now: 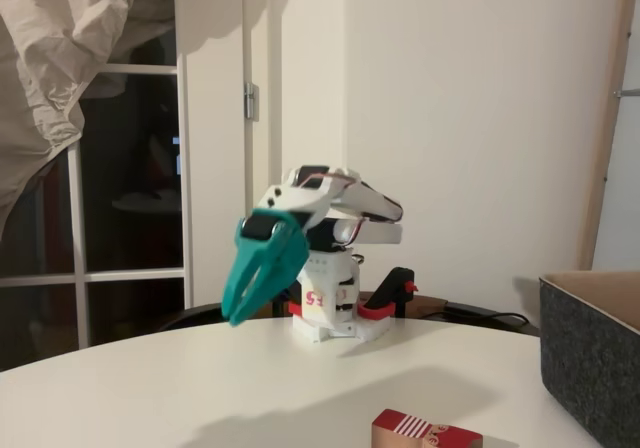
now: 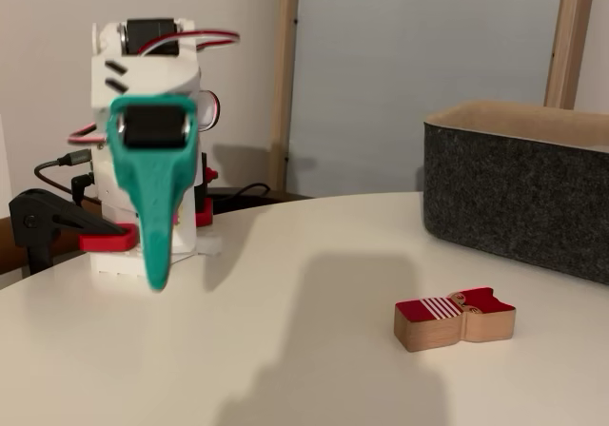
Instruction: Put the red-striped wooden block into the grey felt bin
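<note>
- Left, in both fixed views: the white arm (image 1: pixel 335 268) stands folded on its base at the far side of the desk (image 1: pixel 200 388), with red parts at the foot and a black clamp (image 2: pixel 48 226) fixing the base to the desk edge.
- The teal pincer (image 1: pixel 236 313) hangs from the folded arm, its tips pointing down and to the left in one fixed view; in the other fixed view the pincer (image 2: pixel 157 279) is seen nearly edge-on, tapering to a point well above the desk surface.
- Pincer state: the two fingers lie close together with only a narrow slit between them, and nothing is held between them. The tips are clear of the desk and well apart from the block.
- Centre, background: a white wall and a dark glazed door (image 1: pixel 130 198) stand behind the arm; a pale crumpled cloth (image 1: pixel 60 58) hangs at the upper left of that fixed view.
- Centre right: the red-striped wooden block (image 2: pixel 455 319) lies flat on the desk, near the camera, with its red-and-white striped patch facing up and pale wooden sides showing. In the other fixed view the block (image 1: pixel 425 431) is cut by the lower picture edge.
- Right: the grey felt bin (image 2: pixel 519 193) stands on the desk at the right edge, upright, with a tan inner lining showing at the rim. The block lies outside the bin, near its front wall but not touching it.
</note>
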